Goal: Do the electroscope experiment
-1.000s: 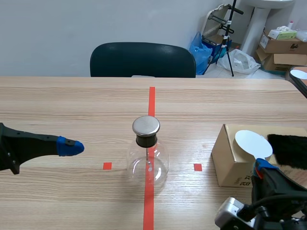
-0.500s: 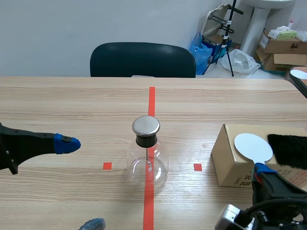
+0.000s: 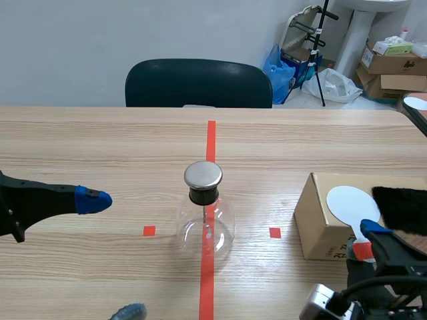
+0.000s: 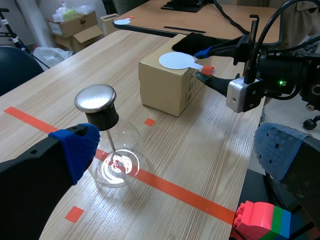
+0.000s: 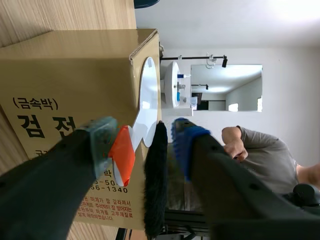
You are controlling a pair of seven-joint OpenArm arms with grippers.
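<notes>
The electroscope, a round glass flask (image 3: 206, 227) with a metal cap (image 3: 203, 175), stands on the red centre line. My left gripper (image 3: 110, 257) hangs open to its left; in the left wrist view the flask (image 4: 114, 161) sits ahead between the wide-spread fingers. A white disc paddle (image 3: 351, 200) with an orange-red handle (image 3: 362, 250) lies on a cardboard box (image 3: 319, 223), beside a black fur cloth (image 3: 401, 208). My right gripper (image 5: 145, 142) is open, its fingers straddling the handle (image 5: 122, 156), which rests against one pad (image 5: 103, 136).
A dark chair (image 3: 198, 83) stands behind the table's far edge. Boxes and bags sit on the floor at the back right. A stack of coloured toy bricks (image 4: 263, 223) shows below the table's edge in the left wrist view.
The left gripper drew back a little to the left; its second fingertip now shows. The right gripper shifted at the box, and the paddle's orange-red handle now shows between its fingers.
</notes>
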